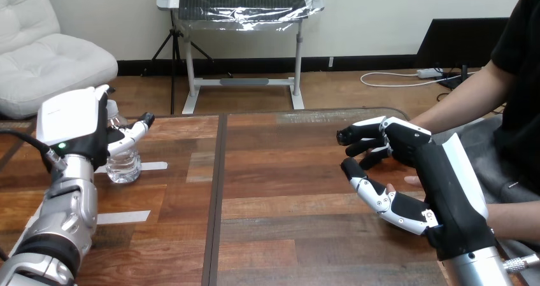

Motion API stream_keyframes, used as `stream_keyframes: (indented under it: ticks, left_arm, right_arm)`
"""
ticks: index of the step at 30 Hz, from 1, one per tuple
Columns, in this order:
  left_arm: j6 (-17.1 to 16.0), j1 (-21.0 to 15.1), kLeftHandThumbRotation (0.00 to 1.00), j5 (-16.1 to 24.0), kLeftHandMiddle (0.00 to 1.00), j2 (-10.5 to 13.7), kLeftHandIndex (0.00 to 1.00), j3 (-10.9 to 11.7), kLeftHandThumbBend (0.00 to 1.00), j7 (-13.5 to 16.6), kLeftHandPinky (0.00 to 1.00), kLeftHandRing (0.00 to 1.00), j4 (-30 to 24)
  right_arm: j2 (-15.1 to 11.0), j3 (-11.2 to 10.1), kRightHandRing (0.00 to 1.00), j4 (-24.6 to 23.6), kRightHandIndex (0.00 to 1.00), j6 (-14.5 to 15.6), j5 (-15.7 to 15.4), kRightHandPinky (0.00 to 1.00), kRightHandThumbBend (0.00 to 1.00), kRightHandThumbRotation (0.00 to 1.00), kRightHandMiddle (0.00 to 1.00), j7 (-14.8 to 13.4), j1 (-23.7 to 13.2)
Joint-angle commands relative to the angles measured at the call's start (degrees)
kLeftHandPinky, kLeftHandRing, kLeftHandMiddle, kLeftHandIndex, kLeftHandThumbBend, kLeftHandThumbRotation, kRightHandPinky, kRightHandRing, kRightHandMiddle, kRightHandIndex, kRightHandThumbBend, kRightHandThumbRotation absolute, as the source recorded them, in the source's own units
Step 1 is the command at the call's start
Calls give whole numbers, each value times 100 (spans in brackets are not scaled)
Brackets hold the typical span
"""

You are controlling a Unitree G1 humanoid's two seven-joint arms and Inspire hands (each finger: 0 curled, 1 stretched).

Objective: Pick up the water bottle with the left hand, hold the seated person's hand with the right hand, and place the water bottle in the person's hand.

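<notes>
A clear water bottle (125,164) stands on the wooden table (280,171) at the left. My left hand (71,125) is open beside its upper part, its white back towards me and its thumb (135,130) lying across the bottle's front. At the right, my right hand (439,171) hovers over the person's hand (412,181), of which just a small part shows under my palm. Its fingers (360,137) are loosely bent and its thumb (376,198) is spread wide; I see no grip on the person's hand. The person's forearm (465,101) reaches in from the upper right.
Two strips of white tape (149,166) lie on the table by the bottle. A dark seam (218,190) runs down the tabletop. The person's other arm (517,217) rests at the table's right edge.
</notes>
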Motion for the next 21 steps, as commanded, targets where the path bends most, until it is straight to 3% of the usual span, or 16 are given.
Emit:
stream_keyframes:
  ticks: [1, 21]
  left_arm:
    - [-60, -428, 97, -39, 90, -66, 88, -77, 57, -10, 86, 89, 0]
    - [-103, -362, 100, -30, 91, -107, 89, -116, 58, -55, 85, 89, 34]
  right_arm:
    - [-72, -115, 57, -314, 59, -70, 12, 46, 41, 0, 63, -70, -261]
    - [-81, -131, 56, -334, 59, -71, -7, 45, 41, 0, 63, -65, -240]
